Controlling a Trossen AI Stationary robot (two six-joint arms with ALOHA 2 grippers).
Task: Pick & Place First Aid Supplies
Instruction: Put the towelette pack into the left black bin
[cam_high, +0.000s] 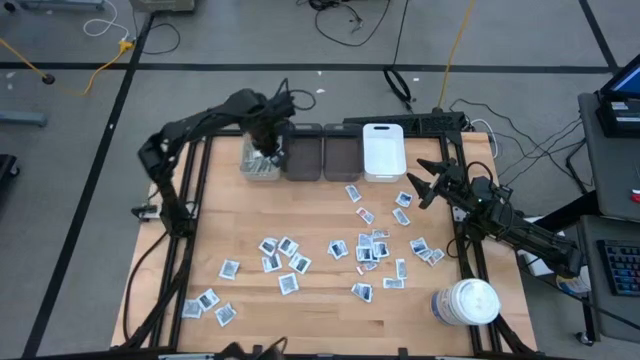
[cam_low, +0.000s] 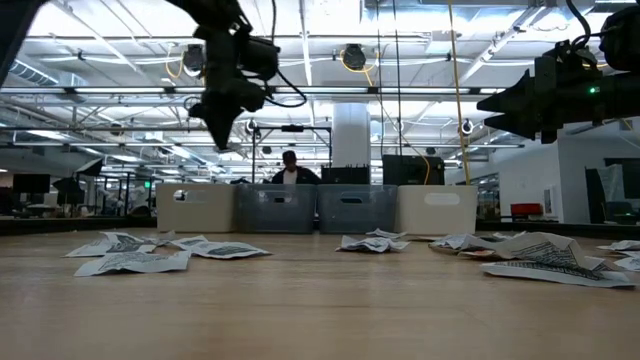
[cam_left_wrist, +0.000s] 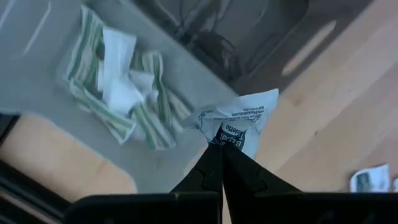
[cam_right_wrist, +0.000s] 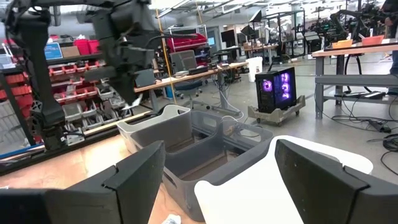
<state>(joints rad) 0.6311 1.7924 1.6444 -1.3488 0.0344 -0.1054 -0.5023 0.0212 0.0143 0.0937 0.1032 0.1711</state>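
I see four bins in a row at the far edge of the table (cam_high: 320, 330): a pale bin (cam_high: 260, 160) on the left, two grey bins (cam_high: 322, 158), then a white bin (cam_high: 383, 152). My left gripper (cam_high: 268, 150) hangs over the pale bin. Its fingers are pressed together, pinching a crumpled sachet (cam_left_wrist: 239, 121) by one edge. The sachet sticks out past the fingertips, over the bin's rim. I cannot tell its long axis, it is too crumpled. Green-striped strips (cam_left_wrist: 118, 87) lie in a heap inside that bin. Nothing stands between the sachet and the bin.

My right gripper (cam_high: 428, 180) waits just beside the white bin, fingers spread wide and holding nothing.

Many more sachets (cam_high: 370, 245) lie flat all over the table, pointing every way. A white jar (cam_high: 466, 303) stands near the right corner.
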